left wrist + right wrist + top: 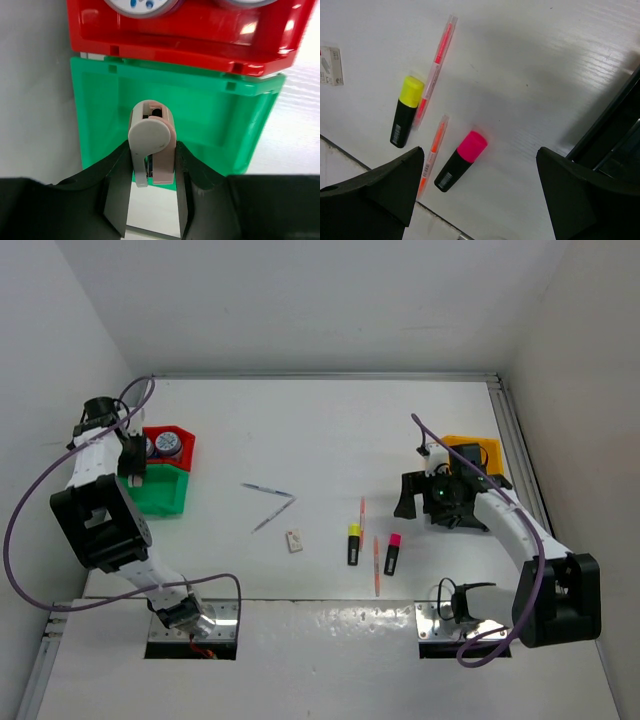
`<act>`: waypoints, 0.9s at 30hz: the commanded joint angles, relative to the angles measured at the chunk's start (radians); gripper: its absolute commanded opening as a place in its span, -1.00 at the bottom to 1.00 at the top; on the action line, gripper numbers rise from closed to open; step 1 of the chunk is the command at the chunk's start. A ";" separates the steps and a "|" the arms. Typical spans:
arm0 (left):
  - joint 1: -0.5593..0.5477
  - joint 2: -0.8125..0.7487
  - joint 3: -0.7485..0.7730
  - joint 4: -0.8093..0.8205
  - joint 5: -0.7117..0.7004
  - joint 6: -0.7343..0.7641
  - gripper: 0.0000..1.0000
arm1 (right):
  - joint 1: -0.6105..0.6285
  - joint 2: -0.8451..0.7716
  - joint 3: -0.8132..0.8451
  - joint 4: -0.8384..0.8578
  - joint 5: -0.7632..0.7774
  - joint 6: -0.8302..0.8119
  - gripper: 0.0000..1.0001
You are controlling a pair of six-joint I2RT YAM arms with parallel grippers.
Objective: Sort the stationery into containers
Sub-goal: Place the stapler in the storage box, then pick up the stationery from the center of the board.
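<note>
From above you see the left gripper (pixel 134 472) at the green bin (pixel 165 492), next to the red bin (pixel 183 445) with two tape rolls (pixel 168 443). The right gripper (pixel 408 498) is near the orange bin (pixel 478 455), while pens (pixel 268 489), a small box of staples and pencils (pixel 362 515) lie on the table (pixel 320 420) between the arms. In the left wrist view the fingers are narrow and hold a pink-and-white stapler (pixel 150 135) upright at the green bin. In the right wrist view the fingers stand wide and hold nothing, and the yellow highlighter (pixel 405 110), the pink highlighter (pixel 460 161) and the pencils lie on the table below.

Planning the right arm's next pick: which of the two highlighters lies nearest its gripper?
The pink-capped highlighter: it lies right ahead of the right gripper, while the yellow-capped highlighter lies farther left, past an orange pencil.
</note>
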State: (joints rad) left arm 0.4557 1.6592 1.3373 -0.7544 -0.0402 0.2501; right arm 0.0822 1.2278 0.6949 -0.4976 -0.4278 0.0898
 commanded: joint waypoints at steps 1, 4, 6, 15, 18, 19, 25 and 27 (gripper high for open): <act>0.031 0.010 -0.038 0.055 0.008 0.000 -0.63 | 0.005 -0.008 0.040 0.013 -0.009 -0.016 0.83; 0.050 0.024 -0.053 0.076 0.005 0.000 -0.54 | 0.007 -0.004 0.044 0.008 -0.006 -0.021 0.83; 0.064 0.030 -0.055 0.078 0.013 0.006 -0.44 | 0.007 -0.001 0.052 0.002 -0.006 -0.021 0.83; 0.060 -0.021 0.013 0.023 0.186 0.106 0.70 | 0.011 0.010 0.072 -0.009 -0.011 -0.005 0.83; 0.049 -0.036 0.058 -0.026 0.311 0.182 0.72 | 0.013 0.003 0.066 -0.012 -0.009 -0.005 0.83; 0.043 -0.039 0.072 -0.072 0.420 0.246 0.69 | 0.014 0.001 0.066 -0.013 -0.009 -0.007 0.83; -0.220 -0.108 0.071 -0.154 0.616 0.431 0.65 | 0.013 -0.001 0.055 -0.015 -0.002 0.013 0.83; -0.374 -0.148 0.001 -0.134 0.619 0.466 0.63 | 0.011 0.004 0.049 -0.013 -0.002 0.021 0.83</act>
State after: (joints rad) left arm 0.2543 1.5936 1.3960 -0.8459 0.4416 0.5892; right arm 0.0891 1.2369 0.7280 -0.5179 -0.4271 0.0906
